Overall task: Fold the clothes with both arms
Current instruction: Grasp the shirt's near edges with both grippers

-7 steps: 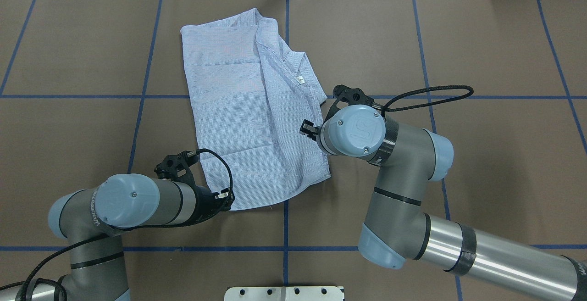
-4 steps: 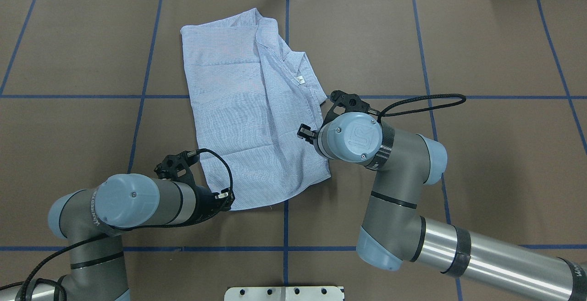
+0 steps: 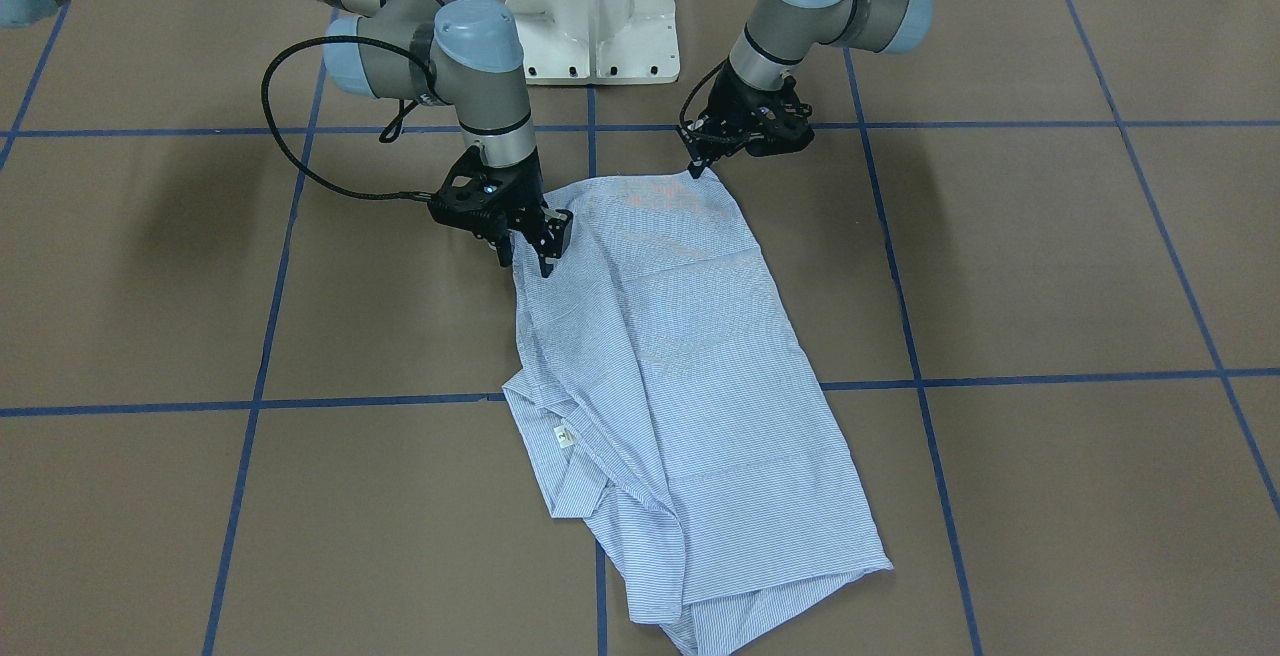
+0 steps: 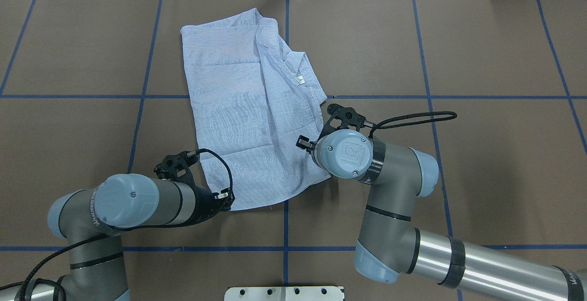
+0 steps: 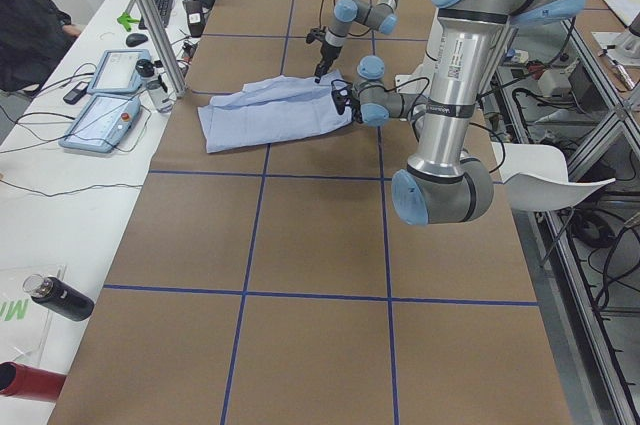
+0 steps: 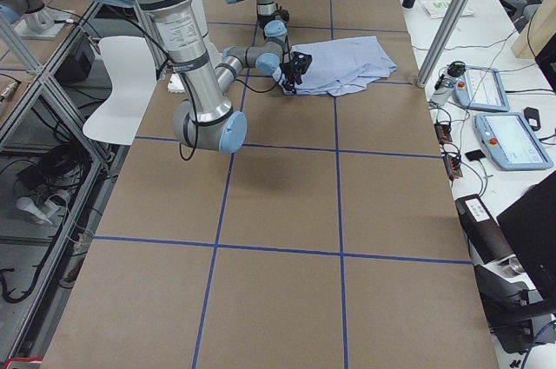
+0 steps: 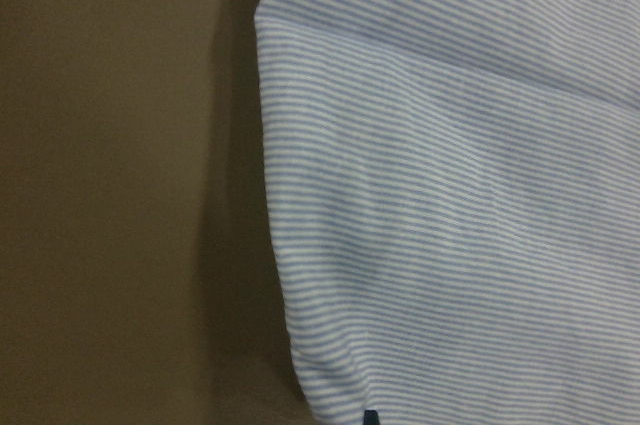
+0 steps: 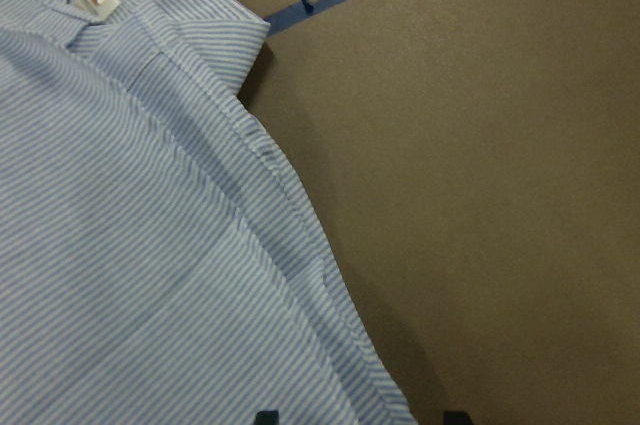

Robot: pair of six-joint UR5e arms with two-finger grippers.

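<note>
The clothes are one light-blue striped shirt [image 4: 243, 108] lying folded lengthwise on the brown table, collar and white label [image 4: 300, 80] on its right side. My left gripper [image 4: 225, 196] sits low at the shirt's near left corner and looks shut on the cloth there [image 3: 693, 168]. My right gripper [image 3: 527, 258] hangs open just over the shirt's right edge, below the collar. In the right wrist view its two fingertips [image 8: 265, 415] straddle that hem, with the shirt [image 8: 130, 245] to the left and bare table to the right. Striped cloth [image 7: 450, 195] fills the right part of the left wrist view.
Blue tape lines grid the table. The white pedestal base [image 3: 590, 6] stands at the robot's side, a metal plate [image 4: 284, 293] at the near edge. A side bench holds teach pendants [image 5: 105, 110] and a bottle [image 5: 60, 300]. A curved white part of the robot's stand shows beside the table.
My right arm has come down toward the shirt's right edge, gripper still open. The left arm and the shirt have not moved.
</note>
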